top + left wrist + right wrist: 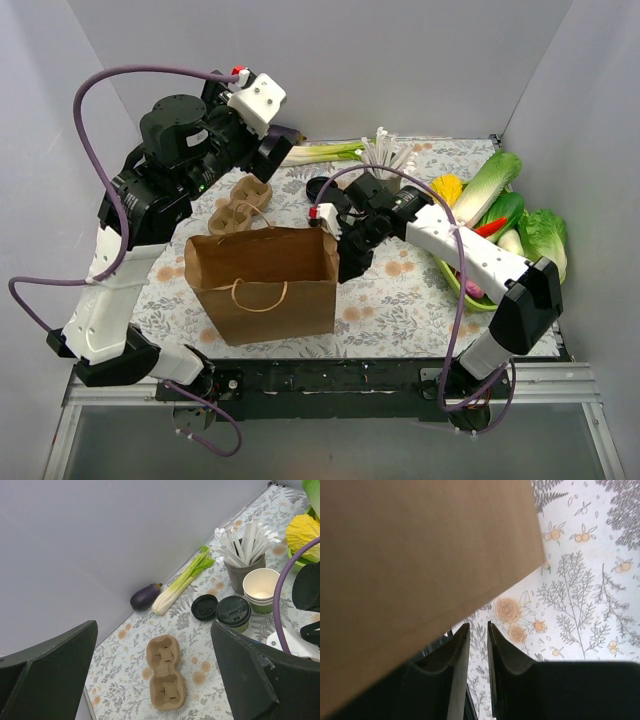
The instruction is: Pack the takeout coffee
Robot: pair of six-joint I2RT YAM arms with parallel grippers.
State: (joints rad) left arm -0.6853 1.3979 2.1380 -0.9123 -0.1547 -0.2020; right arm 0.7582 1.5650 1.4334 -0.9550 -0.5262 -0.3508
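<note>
1. The takeout coffee [233, 612] stood upright on the counter [120, 675] with its lid on. It was ahead of the left tool [154, 626], off toward that tool's right finger, and not yet packed.
2. A loose black lid [204, 607] lay just beside the cup, and a stack of lidless cups [261, 587] stood just beyond it.
3. The left tool was spread wide, empty, and well apart from the cup.
4. The right tool [478, 627] was closed to a narrow slit and held nothing. It sat just beside the right wall of the open paper bag [262, 280].
5. Judged step: approach, with no grasp yet made. The next move calls for wide jaws lowered around the cup body below the lid, clear of the loose lid and the stack. The cup should then be carried upright to the bag.
6. In the top view the right arm covered the cup area, so the cup could not be identified there. Whether the right tool touched the bag could not be determined.
</note>
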